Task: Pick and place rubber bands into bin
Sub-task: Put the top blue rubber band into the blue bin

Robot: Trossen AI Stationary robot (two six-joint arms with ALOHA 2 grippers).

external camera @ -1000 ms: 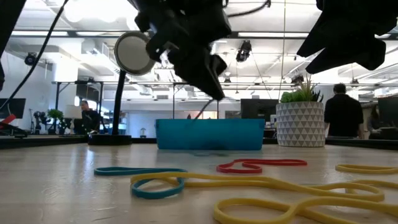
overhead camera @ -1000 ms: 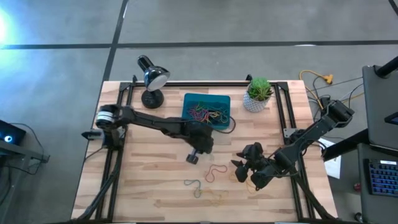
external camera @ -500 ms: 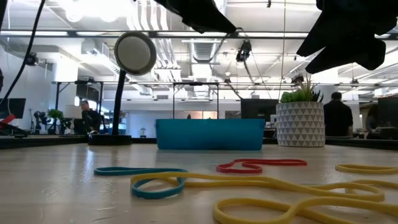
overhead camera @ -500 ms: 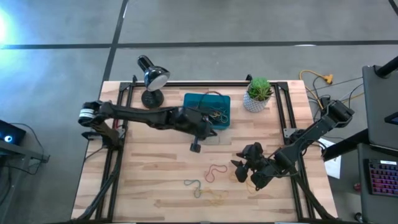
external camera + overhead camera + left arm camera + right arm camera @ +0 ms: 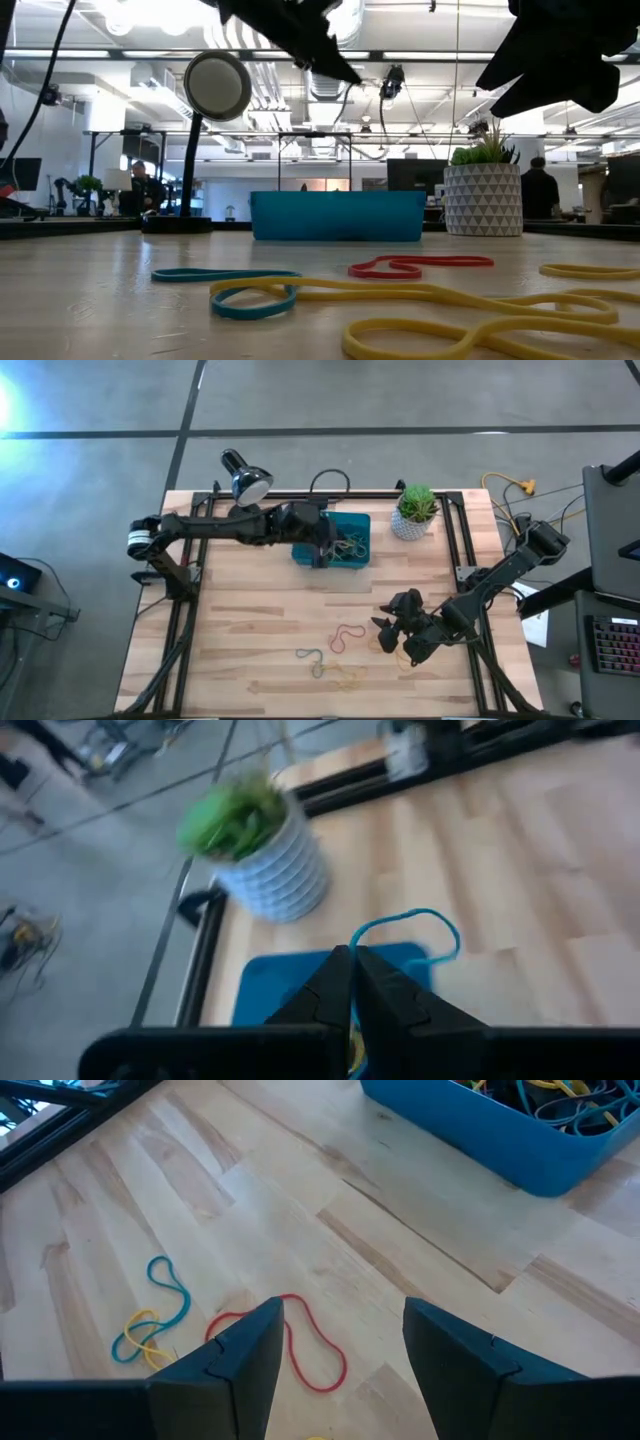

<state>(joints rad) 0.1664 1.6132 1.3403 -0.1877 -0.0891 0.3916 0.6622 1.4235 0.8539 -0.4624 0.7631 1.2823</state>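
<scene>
The teal bin [image 5: 333, 538] stands at the far middle of the table, a tangle of rubber bands [image 5: 347, 545] inside it. My left gripper [image 5: 322, 556] hangs above the bin's left part, shut on a blue rubber band [image 5: 415, 920]. Its dark fingers [image 5: 335, 68] show high over the bin [image 5: 338, 216] in the low view. Loose bands lie flat on the table nearer the front: a red one [image 5: 346, 637], a green-blue one [image 5: 312, 657] and a yellow one [image 5: 345, 678]. My right gripper [image 5: 345, 1350] stands part open to the right of the red band [image 5: 305, 1350], touching nothing. My left gripper pinches the blue band at one spot of its loop [image 5: 358, 935] between its two shut fingertips [image 5: 340, 970]. The fingers slant downward, coming from the table's left. The rest of the loop sticks out past the fingertips, lifted clear above the bin.
A white plant pot [image 5: 413, 515] stands right of the bin, and a desk lamp [image 5: 243, 490] left of it. A black frame runs round the table's far and side edges. Blue and yellow bands [image 5: 155, 1320] lie left of the red one. People show in the room behind.
My left gripper has risen from low over the table's middle and gone toward the far edge, ending above the bin. It has tipped from steeply down toward nearer level. It has stayed shut. My right arm has kept still.
</scene>
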